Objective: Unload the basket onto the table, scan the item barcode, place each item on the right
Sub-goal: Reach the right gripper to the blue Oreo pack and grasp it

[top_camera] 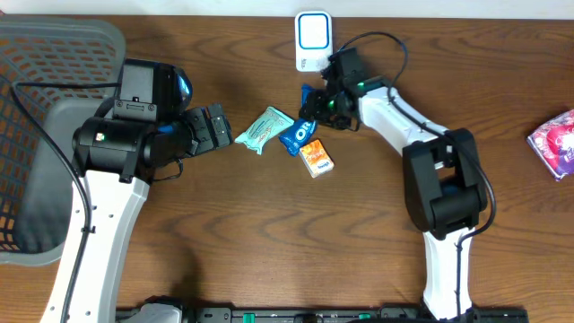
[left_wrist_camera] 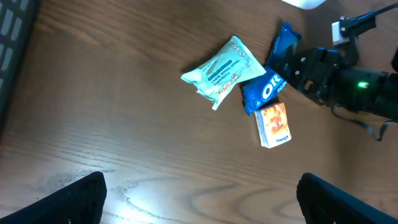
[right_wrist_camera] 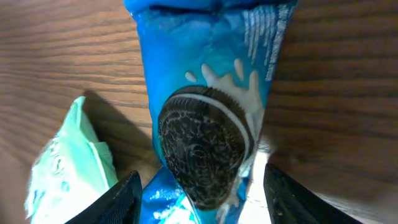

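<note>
**A:** The dark wooden tabletop carries a small cluster of items at its middle, and a white scanner stands at its far edge. How far along are we?

**B:** Early, we judge. The Oreo packet lies flat on the wood. It seems to touch the mint-green packet on one side and the orange box at its near end. Nothing is lifted and nothing faces the scanner.

**A:** And the right gripper?

**B:** We see it low over the packet's middle, with one finger on each side of the wrapper and the jaws partway apart. The wrist view shows the fingers close beside the packet's edges. We cannot tell whether they are already pinching it.

**A:** What about the left gripper?

**B:** It is spread wide and holds nothing. It hovers near the mint-green packet without touching it.

**A:** So what is left?

**B:** Nearly all of it, in our view. We need a firm hold, a lift clear of the neighbours, and a turn toward the scanner. We see no barcode on the upward face, so it may be underneath. The grey mesh basket and the pink packet sit well apart from the cluster.
</note>
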